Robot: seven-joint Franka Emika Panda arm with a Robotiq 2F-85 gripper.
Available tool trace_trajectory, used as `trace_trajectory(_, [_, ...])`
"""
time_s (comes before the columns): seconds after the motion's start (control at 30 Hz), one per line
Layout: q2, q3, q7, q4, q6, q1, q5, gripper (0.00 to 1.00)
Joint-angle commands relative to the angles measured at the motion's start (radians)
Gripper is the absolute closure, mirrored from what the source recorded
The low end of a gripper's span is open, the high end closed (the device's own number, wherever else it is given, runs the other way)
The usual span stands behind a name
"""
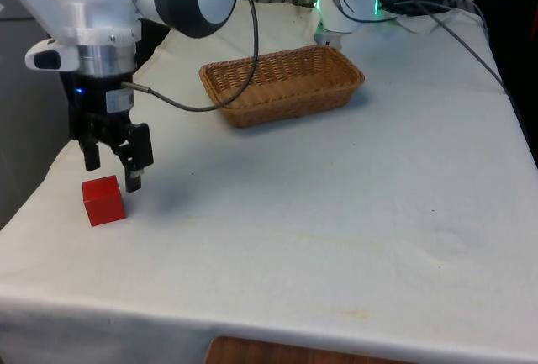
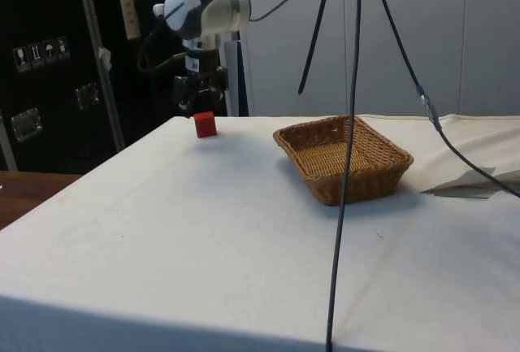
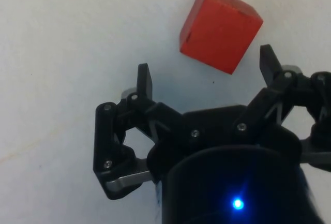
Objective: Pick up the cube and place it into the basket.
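likely light, rigid red cube [image 1: 103,200]; best pinched across flat opposite faces, gripper [image 1: 113,171] jaws spread, empty.

I am reaching my white arm [image 1: 92,11] out over the table, with the wrist [image 1: 102,61] turned so that my gripper [image 1: 113,171] is pointing straight down. I am holding my two black fingers [image 3: 145,81] spread wide apart, with nothing between them. In the side view my gripper [image 2: 199,100] is hanging low, its fingertips just above the surface and touching nothing.
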Motion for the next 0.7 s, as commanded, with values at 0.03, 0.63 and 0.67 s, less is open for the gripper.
trace_trajectory(0.03, [0.013,0.001,0.012,0.007,0.019,-0.002,0.004,0.00])
trace_trajectory(0.63, [0.062,-0.003,0.086,-0.005,0.180,0.007,0.002,0.00])
trace_trajectory(0.67, [0.064,-0.004,0.090,-0.005,0.183,0.007,0.002,0.00])
